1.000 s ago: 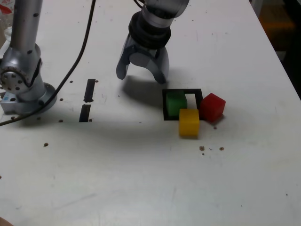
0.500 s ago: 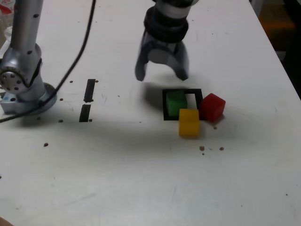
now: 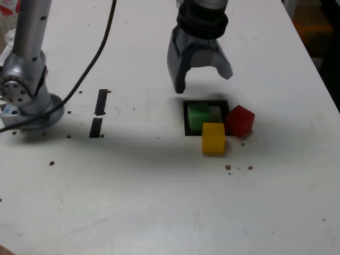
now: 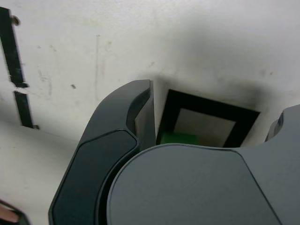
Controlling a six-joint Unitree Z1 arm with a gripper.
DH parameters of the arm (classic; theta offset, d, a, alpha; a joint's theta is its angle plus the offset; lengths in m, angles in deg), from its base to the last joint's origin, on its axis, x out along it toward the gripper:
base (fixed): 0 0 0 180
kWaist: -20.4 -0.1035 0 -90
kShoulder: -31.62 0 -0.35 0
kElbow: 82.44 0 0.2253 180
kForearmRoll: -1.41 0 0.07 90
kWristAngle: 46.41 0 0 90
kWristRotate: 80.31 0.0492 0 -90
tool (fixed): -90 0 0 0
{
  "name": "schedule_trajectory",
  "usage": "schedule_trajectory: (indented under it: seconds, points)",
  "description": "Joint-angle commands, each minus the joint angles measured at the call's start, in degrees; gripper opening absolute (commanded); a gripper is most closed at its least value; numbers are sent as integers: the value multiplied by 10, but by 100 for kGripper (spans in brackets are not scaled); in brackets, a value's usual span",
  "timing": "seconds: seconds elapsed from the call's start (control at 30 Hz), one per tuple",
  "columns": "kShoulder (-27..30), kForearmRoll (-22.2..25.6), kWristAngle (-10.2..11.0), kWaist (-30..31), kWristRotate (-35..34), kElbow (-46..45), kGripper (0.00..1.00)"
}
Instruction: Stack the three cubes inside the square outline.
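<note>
Mostly, the wrist view is showing only a sliver of the green cube (image 4: 177,138). Three cubes are sitting by the square outline (image 3: 187,118): green (image 3: 198,116), yellow (image 3: 213,137), red (image 3: 240,121). The end effector (image 3: 203,81) is hanging wide open, empty.

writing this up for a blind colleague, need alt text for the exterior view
An open robot gripper hangs above a black square outline on a white table, holding nothing. A green cube sits inside the outline; a yellow cube and a red cube rest at its edge.
</note>
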Motion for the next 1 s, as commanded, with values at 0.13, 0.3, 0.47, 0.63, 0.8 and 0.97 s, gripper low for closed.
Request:
schedule_trajectory:
  seconds: [0.13,0.3,0.47,0.63,0.8,0.97]
  points:
    - [-6,-11,-16,-17,-29,11,95]
    - [-12,-14,-22,-32,-46,32,95]
    - [-21,-18,-29,-49,-48,51,95]
    - [-34,-28,-38,-59,-48,60,95]
    - [-52,-30,-52,-60,-47,70,95]
    - [-63,-30,-64,-57,-46,76,95]
